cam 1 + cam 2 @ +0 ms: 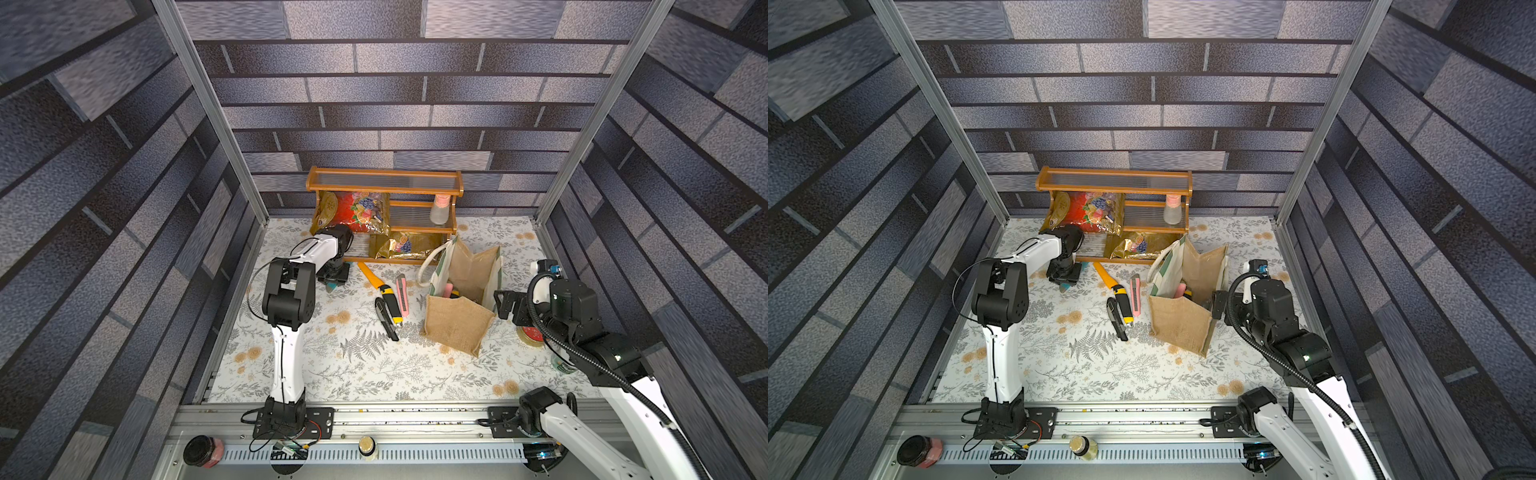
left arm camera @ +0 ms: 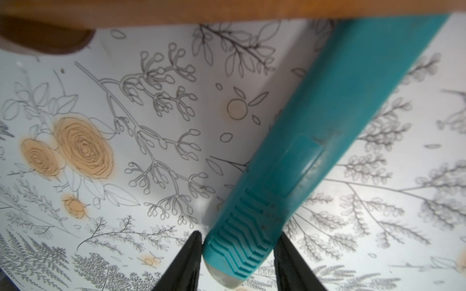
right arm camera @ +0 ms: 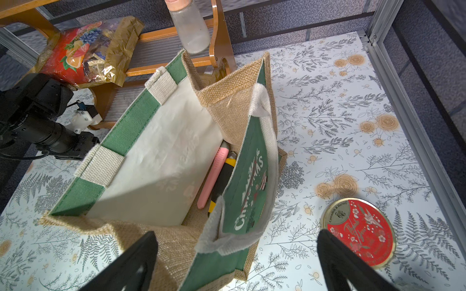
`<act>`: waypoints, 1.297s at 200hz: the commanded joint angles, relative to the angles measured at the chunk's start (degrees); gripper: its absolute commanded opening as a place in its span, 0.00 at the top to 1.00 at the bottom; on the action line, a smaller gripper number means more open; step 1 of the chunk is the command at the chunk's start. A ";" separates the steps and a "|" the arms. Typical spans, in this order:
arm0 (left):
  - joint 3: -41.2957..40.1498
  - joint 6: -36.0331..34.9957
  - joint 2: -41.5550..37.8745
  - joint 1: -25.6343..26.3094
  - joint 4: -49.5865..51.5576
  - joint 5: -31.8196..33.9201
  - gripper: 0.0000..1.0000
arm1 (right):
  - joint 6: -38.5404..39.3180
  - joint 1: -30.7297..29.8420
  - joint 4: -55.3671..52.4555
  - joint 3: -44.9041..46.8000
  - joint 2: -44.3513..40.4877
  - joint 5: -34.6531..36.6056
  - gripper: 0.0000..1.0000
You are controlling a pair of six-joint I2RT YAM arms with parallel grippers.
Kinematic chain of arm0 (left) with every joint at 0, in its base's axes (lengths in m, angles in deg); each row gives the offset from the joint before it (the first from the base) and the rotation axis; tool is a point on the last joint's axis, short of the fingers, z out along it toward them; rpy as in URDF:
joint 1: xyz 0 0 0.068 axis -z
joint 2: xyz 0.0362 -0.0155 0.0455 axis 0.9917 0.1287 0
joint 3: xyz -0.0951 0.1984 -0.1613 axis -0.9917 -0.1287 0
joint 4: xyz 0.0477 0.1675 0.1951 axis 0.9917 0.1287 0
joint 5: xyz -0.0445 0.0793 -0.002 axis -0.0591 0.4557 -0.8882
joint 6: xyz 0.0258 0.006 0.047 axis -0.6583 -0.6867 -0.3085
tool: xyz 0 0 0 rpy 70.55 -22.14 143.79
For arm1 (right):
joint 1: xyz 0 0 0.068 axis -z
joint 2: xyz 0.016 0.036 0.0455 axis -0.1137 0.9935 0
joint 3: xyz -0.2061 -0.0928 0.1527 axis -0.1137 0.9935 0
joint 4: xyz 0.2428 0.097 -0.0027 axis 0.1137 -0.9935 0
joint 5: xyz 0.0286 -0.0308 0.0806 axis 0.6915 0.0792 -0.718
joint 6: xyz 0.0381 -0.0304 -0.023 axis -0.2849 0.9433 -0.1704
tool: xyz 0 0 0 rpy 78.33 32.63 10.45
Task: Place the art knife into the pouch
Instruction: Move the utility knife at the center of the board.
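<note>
A teal art knife (image 2: 315, 138) lies on the flowered table by the wooden shelf's foot. My left gripper (image 2: 239, 234) is shut on its ridged end, a finger against each side. In both top views only a teal tip (image 1: 332, 286) (image 1: 1065, 286) shows under that gripper (image 1: 332, 276). The pouch (image 1: 457, 324) (image 1: 1179, 324) (image 3: 164, 141) stands open at the middle right, with a pink knife (image 3: 214, 176) and a yellow-black knife (image 3: 224, 181) inside. My right gripper (image 3: 237, 234) (image 1: 505, 305) is wide open astride the pouch's near corner and handle.
Several more knives (image 1: 390, 301) lie between the left gripper and the pouch. The wooden shelf (image 1: 384, 183) at the back holds snack bags (image 1: 357, 212) and a bottle (image 1: 439, 210). A red round tin (image 3: 359, 231) sits on the table under my right arm.
</note>
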 commanded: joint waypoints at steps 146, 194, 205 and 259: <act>-1.80 2.53 4.01 4.81 7.97 -2.93 0.63 | 1.23 0.27 -0.84 -1.24 -1.32 1.49 0.00; -4.90 4.43 1.33 5.83 7.31 -3.84 0.65 | 1.14 0.27 -0.94 -1.32 -1.36 1.75 0.00; -6.61 4.93 -0.13 6.16 6.34 -4.74 0.65 | 1.17 0.27 -1.01 -1.34 -1.36 1.84 0.00; -14.82 7.93 -8.03 8.17 1.50 -7.52 0.67 | 0.43 0.20 -0.88 -1.39 -1.12 1.82 0.00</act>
